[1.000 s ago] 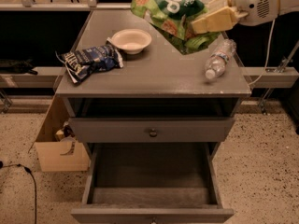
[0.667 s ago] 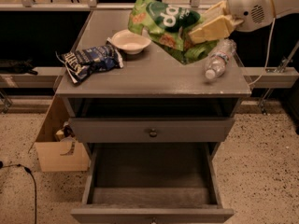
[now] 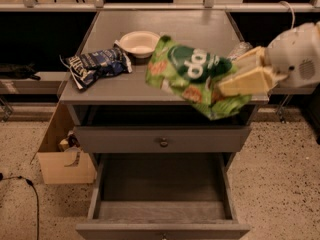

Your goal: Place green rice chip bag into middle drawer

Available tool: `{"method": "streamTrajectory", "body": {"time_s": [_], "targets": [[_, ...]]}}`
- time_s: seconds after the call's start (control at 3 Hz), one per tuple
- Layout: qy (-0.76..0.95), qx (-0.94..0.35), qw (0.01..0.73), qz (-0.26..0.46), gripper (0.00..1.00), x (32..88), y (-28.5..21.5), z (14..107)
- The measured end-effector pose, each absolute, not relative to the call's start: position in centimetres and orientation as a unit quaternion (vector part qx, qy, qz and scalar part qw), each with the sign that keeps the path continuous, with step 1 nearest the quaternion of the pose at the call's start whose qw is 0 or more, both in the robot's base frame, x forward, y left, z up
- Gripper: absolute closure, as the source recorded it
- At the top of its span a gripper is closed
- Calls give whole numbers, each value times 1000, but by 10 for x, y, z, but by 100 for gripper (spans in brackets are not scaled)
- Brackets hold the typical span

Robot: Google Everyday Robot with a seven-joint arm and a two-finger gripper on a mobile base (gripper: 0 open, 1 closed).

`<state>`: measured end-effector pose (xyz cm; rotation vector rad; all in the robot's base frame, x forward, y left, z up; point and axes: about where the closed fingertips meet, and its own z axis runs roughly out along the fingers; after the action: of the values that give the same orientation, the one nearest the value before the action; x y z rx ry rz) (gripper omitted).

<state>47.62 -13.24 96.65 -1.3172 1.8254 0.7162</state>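
My end effector (image 3: 229, 77), pinching the green bag (image 3: 192, 74), has dropped from above the table (image 3: 200, 29) toward its front edge, nearer the open drawer (image 3: 160, 184).

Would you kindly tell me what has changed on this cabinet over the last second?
The gripper, fingers shut on the green rice chip bag, has carried the bag downward and toward the front edge of the cabinet, where it now hangs. Its hold did not change. The dark blue chip bag, the bowl and the open drawer stayed put.
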Motion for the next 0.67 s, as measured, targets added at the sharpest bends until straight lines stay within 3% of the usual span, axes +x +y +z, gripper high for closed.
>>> {"method": "streamTrajectory", "body": {"time_s": [0.33, 0.67], "targets": [[739, -477, 357, 315, 100, 401, -148, 931], [752, -452, 346, 333, 100, 367, -156, 913]]}}
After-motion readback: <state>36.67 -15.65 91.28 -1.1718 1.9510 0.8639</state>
